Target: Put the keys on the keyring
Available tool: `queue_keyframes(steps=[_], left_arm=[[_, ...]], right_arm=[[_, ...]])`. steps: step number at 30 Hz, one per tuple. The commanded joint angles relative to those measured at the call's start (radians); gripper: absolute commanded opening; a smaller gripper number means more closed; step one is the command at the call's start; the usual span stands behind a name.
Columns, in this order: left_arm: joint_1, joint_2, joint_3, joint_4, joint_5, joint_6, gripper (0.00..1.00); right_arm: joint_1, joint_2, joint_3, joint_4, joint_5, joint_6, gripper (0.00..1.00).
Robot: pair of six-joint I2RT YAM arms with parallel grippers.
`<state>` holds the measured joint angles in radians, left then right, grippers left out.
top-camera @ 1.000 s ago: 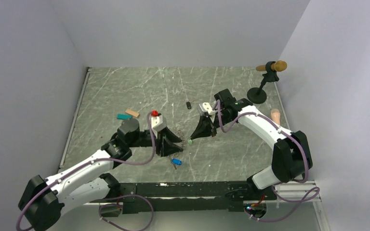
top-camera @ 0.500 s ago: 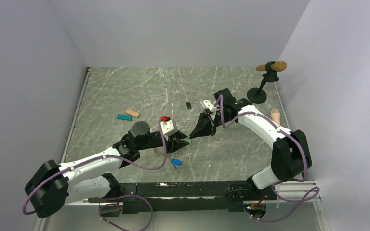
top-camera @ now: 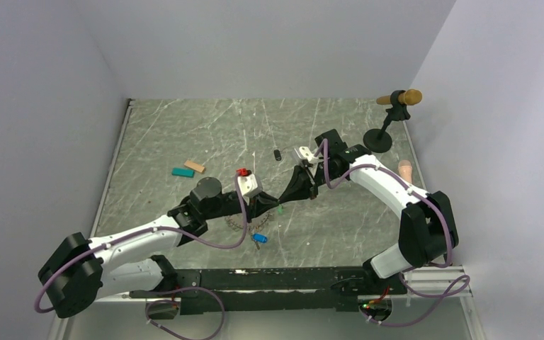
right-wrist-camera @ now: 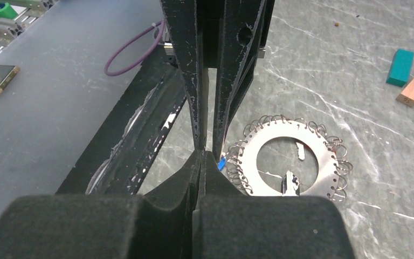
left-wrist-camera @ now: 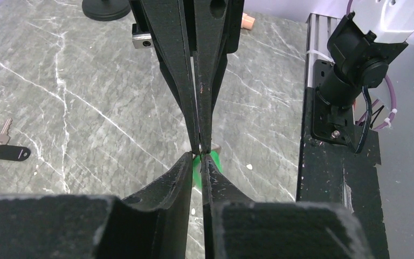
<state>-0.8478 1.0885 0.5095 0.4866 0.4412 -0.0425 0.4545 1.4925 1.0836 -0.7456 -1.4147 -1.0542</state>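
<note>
The green key [top-camera: 280,209] hangs above the table between the two grippers, which meet tip to tip. My right gripper [top-camera: 282,202] is shut on its upper end; in its own view the fingers [right-wrist-camera: 203,154] are pressed together and the key is hidden. My left gripper [left-wrist-camera: 198,156] has closed to a thin slit, and the green key's tag [left-wrist-camera: 211,163] shows in that slit and just past the tips. The blue key [top-camera: 258,239] lies on the table near the front. The keyring [right-wrist-camera: 323,156], a flat silver disc fringed with small rings, lies beneath my left arm [top-camera: 235,222].
A teal block [top-camera: 182,172] and a tan block [top-camera: 194,166] lie at the left. A loose key with a black tag [top-camera: 277,154] lies behind the grippers. A black stand [top-camera: 379,138] is at the back right, with the frame rail [left-wrist-camera: 329,162] at the table's edge.
My left arm has reached right to meet the right gripper, and its jaws have narrowed around the green tag. The right arm has hardly moved.
</note>
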Motion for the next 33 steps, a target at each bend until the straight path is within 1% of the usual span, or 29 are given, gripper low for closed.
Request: queue_keyframes(steps=[1,3,6,11,19,25,29,33], left_arm=[[-0.008,0.007,0.051,0.004,-0.014,0.001,0.12],[-0.007,0.008,0.058,-0.007,-0.015,0.0,0.0],[-0.008,0.009,0.073,-0.041,-0.018,-0.003,0.0],[-0.008,-0.004,0.105,-0.136,-0.037,-0.002,0.0],[-0.009,0.055,0.263,-0.421,-0.037,0.003,0.0],[-0.008,0.071,0.316,-0.516,-0.055,0.022,0.0],[-0.009,0.077,0.334,-0.547,-0.053,0.028,0.0],[-0.008,0.083,0.346,-0.563,-0.048,0.027,0.0]], right_arm=[[-0.002,-0.006,0.003,0.033,-0.028,-0.007,0.0],[-0.003,-0.007,0.002,0.036,-0.026,-0.004,0.0],[-0.003,-0.007,0.001,0.044,-0.019,0.006,0.0],[-0.002,-0.012,0.002,0.057,0.015,0.026,0.05],[-0.002,-0.018,-0.008,0.124,0.103,0.113,0.1],[-0.002,-0.023,-0.012,0.144,0.145,0.134,0.11],[0.003,-0.021,-0.013,0.143,0.149,0.13,0.07],[0.008,-0.018,-0.013,0.141,0.155,0.125,0.1]])
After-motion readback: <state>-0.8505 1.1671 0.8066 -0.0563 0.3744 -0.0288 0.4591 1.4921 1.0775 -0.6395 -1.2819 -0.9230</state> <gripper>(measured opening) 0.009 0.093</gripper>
